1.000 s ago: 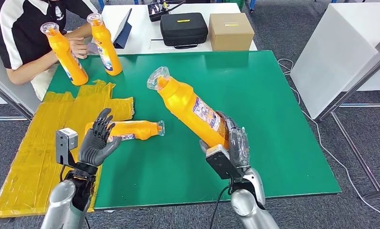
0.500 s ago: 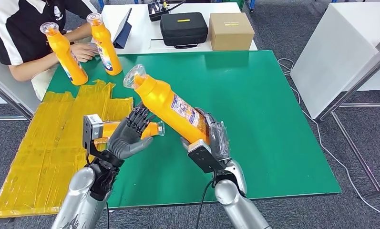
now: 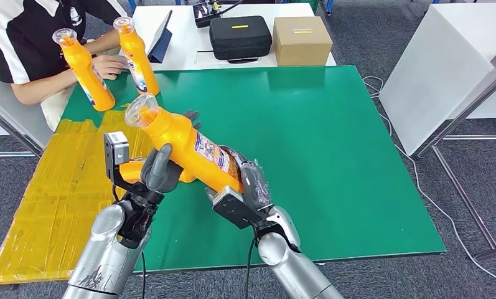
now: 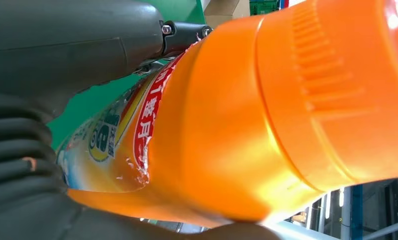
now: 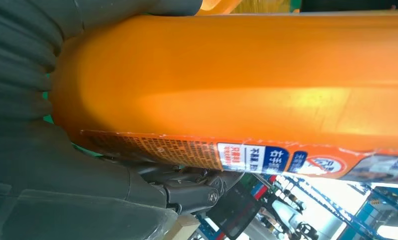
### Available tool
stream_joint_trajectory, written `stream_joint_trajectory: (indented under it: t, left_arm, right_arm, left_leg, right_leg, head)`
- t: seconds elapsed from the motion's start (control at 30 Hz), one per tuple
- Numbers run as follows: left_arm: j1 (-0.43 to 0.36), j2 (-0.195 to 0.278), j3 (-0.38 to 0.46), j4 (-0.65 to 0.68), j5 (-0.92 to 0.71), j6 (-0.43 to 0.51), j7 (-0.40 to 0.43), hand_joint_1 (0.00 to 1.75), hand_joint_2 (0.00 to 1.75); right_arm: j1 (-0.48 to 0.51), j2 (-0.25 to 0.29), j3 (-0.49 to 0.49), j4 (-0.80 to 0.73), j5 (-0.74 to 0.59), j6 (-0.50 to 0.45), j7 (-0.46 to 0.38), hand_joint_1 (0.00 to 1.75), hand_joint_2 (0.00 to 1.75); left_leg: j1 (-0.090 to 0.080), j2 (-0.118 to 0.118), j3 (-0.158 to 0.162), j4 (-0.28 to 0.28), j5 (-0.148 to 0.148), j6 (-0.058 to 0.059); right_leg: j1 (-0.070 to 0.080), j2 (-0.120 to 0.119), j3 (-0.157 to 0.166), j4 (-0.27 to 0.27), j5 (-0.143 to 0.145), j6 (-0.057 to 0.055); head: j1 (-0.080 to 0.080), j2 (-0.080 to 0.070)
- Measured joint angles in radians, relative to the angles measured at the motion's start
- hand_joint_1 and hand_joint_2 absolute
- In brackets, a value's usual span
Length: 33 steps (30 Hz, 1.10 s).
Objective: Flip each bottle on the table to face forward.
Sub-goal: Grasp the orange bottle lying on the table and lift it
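The orange bottle (image 3: 189,149) is up off the table (image 3: 332,137), tilted with its clear cap toward the far left. The right robot hand (image 3: 248,184) grips its base and the left robot hand (image 3: 161,168) is open against its upper body, so only the right is holding it, probably mid-handover or mid-turn. A second bottle (image 3: 130,171) lies on its side just behind the left robot hand, apparently not yet handled. Two more bottles (image 3: 89,71) stand upright at the far left corner beside a seated person (image 3: 27,43), and look done.
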Motion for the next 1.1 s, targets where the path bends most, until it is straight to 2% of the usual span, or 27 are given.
stream_joint_trajectory:
  t: [0.53,0.67,1.1]
  left_arm:
    - [0.003,0.000,-0.001,0.007,0.002,0.019,-0.001,0.00,0.00]
    - [0.006,0.000,-0.001,0.009,-0.015,0.038,-0.011,0.00,1.75]
    - [0.014,0.000,-0.005,0.004,-0.066,0.079,-0.039,0.00,1.75]
  right_arm:
    - [-0.044,0.012,0.057,0.068,0.006,0.006,0.033,1.74,1.75]
    - [-0.048,0.013,0.070,0.076,-0.002,0.006,0.040,1.75,1.75]
    - [-0.050,0.013,0.090,0.096,-0.020,0.004,0.048,1.75,1.75]
  left_leg:
    - [0.000,0.000,0.000,0.000,0.000,0.000]
    - [0.000,0.000,0.000,0.000,0.000,0.000]
    - [0.000,0.000,0.000,0.000,0.000,0.000]
  right_leg:
    - [0.000,0.000,0.000,0.000,0.000,0.000]
    - [0.000,0.000,0.000,0.000,0.000,0.000]
    - [0.000,0.000,0.000,0.000,0.000,0.000]
  head:
    - [0.000,0.000]
    - [0.000,0.000]
    - [0.000,0.000]
